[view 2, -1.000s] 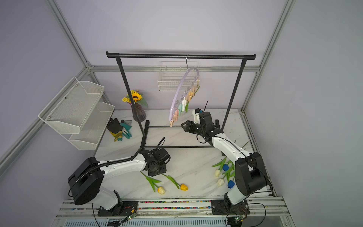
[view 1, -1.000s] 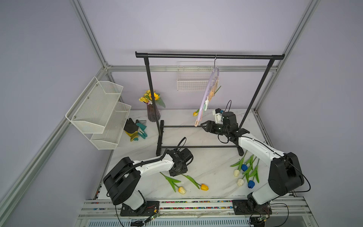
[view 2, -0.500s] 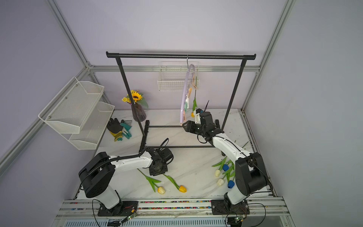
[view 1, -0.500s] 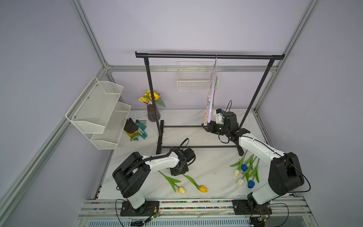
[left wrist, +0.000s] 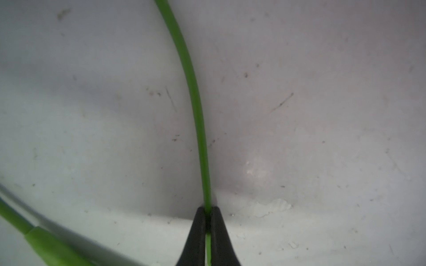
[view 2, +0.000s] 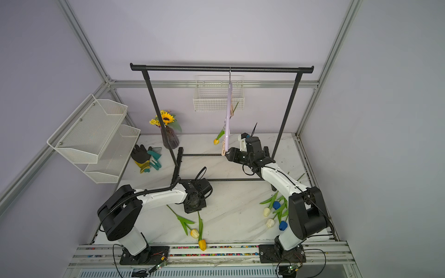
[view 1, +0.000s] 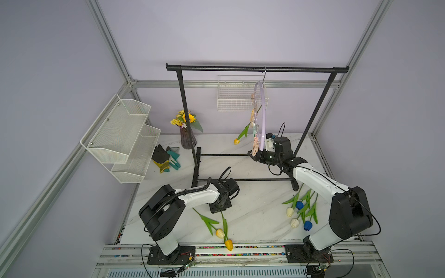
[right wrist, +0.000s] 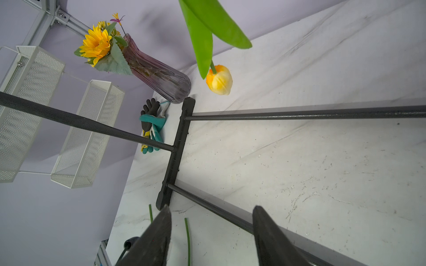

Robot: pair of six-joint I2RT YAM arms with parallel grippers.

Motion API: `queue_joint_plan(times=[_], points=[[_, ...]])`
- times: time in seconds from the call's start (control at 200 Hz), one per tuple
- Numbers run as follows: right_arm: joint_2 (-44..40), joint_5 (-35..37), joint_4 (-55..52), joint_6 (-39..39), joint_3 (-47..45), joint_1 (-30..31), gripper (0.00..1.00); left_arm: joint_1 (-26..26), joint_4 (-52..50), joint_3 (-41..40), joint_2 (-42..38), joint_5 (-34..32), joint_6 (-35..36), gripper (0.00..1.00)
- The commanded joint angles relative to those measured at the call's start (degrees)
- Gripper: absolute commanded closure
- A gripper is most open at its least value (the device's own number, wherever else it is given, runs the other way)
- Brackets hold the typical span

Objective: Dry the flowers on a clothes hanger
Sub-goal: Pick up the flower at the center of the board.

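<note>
I see the left pincer (left wrist: 208, 209) clamped on a tulip stem (left wrist: 196, 103) lying on the worktop (view 1: 252, 211) in front of the garment rack (view 1: 257, 69). Right pincer (right wrist: 212, 207) under its bar: wide, empty. Clothes hanger (view 1: 265, 110) hangs from that bar, one yellow tulip (view 1: 236, 141) clipped on.

White table (view 1: 260, 204) veined in grey marble; speckled black garment rack (view 1: 255, 69); pale lilac clothes hanger (view 1: 264, 113) with pink and mint clips (view 1: 253, 118). Flowers (view 1: 299, 211) at the table's 4 o'clock: white and blue heads, green leaves; at 6 o'clock, pale yellow and orange heads; the hung tulip (view 1: 236, 141) yellow-orange, and the stem (left wrist: 198, 115) in the left wrist view plain green. At 10 o'clock: ribbed purple vase (view 1: 187, 140), yellow sunflowers (view 1: 185, 118), black, teal and yellow gloves (view 1: 166, 158), white mesh shelves (view 1: 120, 134).
</note>
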Motion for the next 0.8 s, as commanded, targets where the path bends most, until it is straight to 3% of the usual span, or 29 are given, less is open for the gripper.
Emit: queue_joint_plan(times=[0.0,0.28,0.44,0.6,0.795], points=[[-0.66,0.24,-0.06,-0.85,-0.91,-0.43,0.41,0.81,4.48,0.14,1.5,2.63,-0.18,0.98],[-0.44,-0.19,0.07,-0.92,-1.12,-0.44,0.41,1.2,10.99,-0.27,-2.76,7.96,-1.58,1.0],[-1.04,-1.44,0.52,-0.94,-1.47,-0.6,0.41,1.27,10.0,2.29,-8.81,5.68,0.27,1.0],[-2.08,-4.94,2.82,1.39,-2.77,-0.81,0.41,2.53,13.32,3.78,-14.95,1.32,7.57,1.0],[-3.67,-13.62,10.32,4.92,-6.29,-0.9,0.42,3.79,23.87,3.45,-19.58,0.02,22.45,1.0]])
